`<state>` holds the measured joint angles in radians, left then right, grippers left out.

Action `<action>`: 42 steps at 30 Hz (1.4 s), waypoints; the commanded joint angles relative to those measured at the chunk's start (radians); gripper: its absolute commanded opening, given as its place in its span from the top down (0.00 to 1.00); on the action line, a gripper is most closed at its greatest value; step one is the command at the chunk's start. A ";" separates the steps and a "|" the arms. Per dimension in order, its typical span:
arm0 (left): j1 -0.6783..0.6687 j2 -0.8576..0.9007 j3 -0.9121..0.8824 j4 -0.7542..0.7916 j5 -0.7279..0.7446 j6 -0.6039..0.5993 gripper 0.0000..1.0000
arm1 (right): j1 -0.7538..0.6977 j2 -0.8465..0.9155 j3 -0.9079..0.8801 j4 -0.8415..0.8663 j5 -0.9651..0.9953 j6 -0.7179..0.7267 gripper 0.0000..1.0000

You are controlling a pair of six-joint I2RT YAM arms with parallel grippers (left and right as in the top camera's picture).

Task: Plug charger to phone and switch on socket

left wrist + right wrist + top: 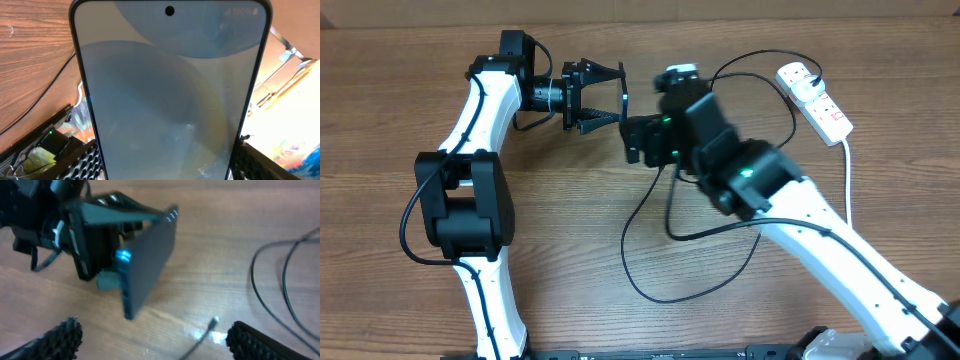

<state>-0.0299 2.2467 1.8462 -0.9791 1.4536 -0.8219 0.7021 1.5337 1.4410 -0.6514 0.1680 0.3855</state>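
My left gripper [610, 97] is shut on the phone [625, 98] and holds it off the table, edge-on in the overhead view. In the left wrist view the phone's screen [170, 90] fills the frame between the fingers [165, 162]. My right gripper [635, 140] is open just right of the phone; in the right wrist view its fingers [155, 340] are wide apart below the dark phone [147, 265]. The charger's plug tip [214, 321] lies over the table between those fingers, apart from the phone. The black cable [650, 270] loops across the table to the socket [817, 100].
The white power strip lies at the back right with its thick white cord [847, 170] running toward the front. The charger's white wall plug [792, 73] sits at the strip's far end. Cable loops [280, 280] lie right of the right gripper.
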 commanded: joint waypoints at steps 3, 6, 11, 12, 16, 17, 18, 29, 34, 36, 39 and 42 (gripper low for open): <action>0.009 0.010 0.030 0.001 0.010 -0.035 0.30 | 0.037 0.026 0.032 0.058 0.122 0.011 0.08; 0.008 0.010 0.030 0.001 0.006 -0.039 0.30 | 0.059 0.038 0.032 0.086 0.135 0.011 0.11; 0.008 0.010 0.030 0.002 0.002 -0.050 0.29 | 0.083 0.057 0.032 0.105 0.169 0.021 0.14; 0.008 0.010 0.030 0.002 0.002 -0.050 0.29 | 0.083 0.063 0.032 0.105 0.179 0.039 0.15; 0.002 0.010 0.030 0.002 0.002 -0.050 0.29 | 0.083 0.106 0.032 0.126 0.179 0.052 0.18; 0.001 0.010 0.030 0.005 0.002 -0.050 0.29 | 0.083 0.114 0.032 0.137 0.179 0.052 0.19; 0.000 0.010 0.030 0.010 0.002 -0.050 0.30 | 0.083 0.117 0.032 0.149 0.179 0.047 0.21; -0.020 0.010 0.030 0.019 0.003 -0.050 0.29 | 0.083 0.157 0.032 0.189 0.191 0.008 0.27; -0.030 0.010 0.030 0.020 0.003 -0.050 0.29 | 0.082 0.177 0.032 0.216 0.221 0.007 0.33; -0.030 0.010 0.030 0.020 0.003 -0.050 0.29 | 0.082 0.177 0.032 0.225 0.234 0.007 0.37; -0.029 0.010 0.030 0.020 0.003 -0.050 0.29 | 0.081 0.179 0.032 0.213 0.243 0.007 0.38; -0.030 0.010 0.030 0.020 0.003 -0.046 0.29 | 0.073 0.182 0.032 0.197 0.243 0.007 0.40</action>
<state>-0.0578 2.2467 1.8465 -0.9607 1.4204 -0.8627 0.7841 1.7111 1.4418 -0.4511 0.3851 0.3912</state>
